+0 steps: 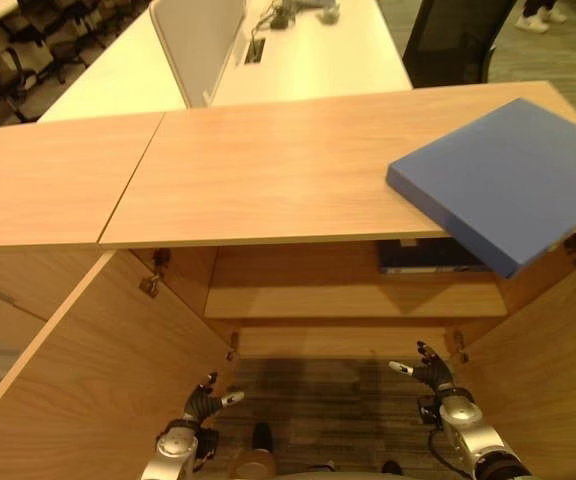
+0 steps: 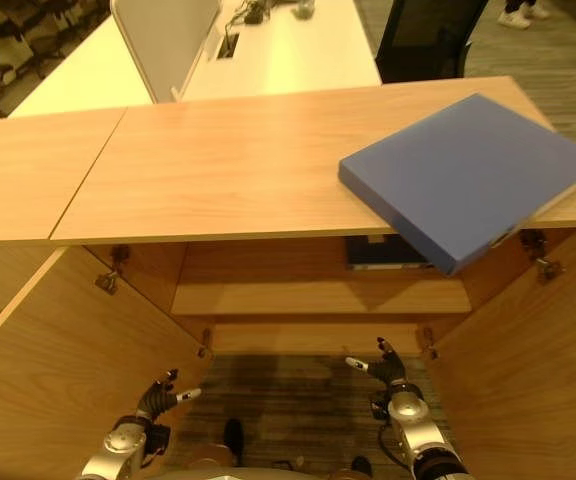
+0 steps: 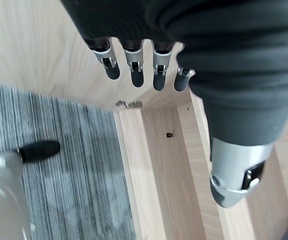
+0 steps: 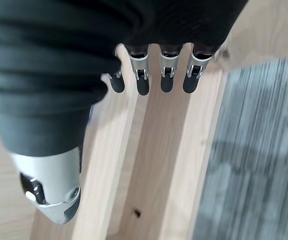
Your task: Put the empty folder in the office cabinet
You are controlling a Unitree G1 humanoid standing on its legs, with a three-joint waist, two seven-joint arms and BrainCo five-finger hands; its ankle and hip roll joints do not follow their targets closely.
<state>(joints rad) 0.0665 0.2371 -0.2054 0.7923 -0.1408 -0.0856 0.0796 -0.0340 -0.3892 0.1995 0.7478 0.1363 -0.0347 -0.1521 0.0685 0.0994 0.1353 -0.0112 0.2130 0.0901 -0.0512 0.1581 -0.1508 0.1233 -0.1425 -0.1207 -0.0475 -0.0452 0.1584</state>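
The left cabinet door (image 1: pixel 78 380) stands swung open toward the robot, and the left robot hand (image 1: pixel 200 404) hangs low just beside it, fingers straight and holding nothing. Between the doors the office cabinet (image 1: pixel 353 300) lies open, its shelf (image 1: pixel 358 298) bare on the left and middle, which looks like room enough for the folder. A dark flat item (image 1: pixel 423 256) already rests at the far right of that shelf. The right robot hand (image 1: pixel 430 375) is low near the right cabinet door (image 1: pixel 548 370), likewise spread and empty. The blue folder (image 1: pixel 503 180) lies on the cabinet top (image 1: pixel 268 170), at its right, one corner overhanging the near edge above the opening, easy to grasp. Beyond stand a white bench (image 1: pixel 298 60) and a black chair (image 1: pixel 448 40)
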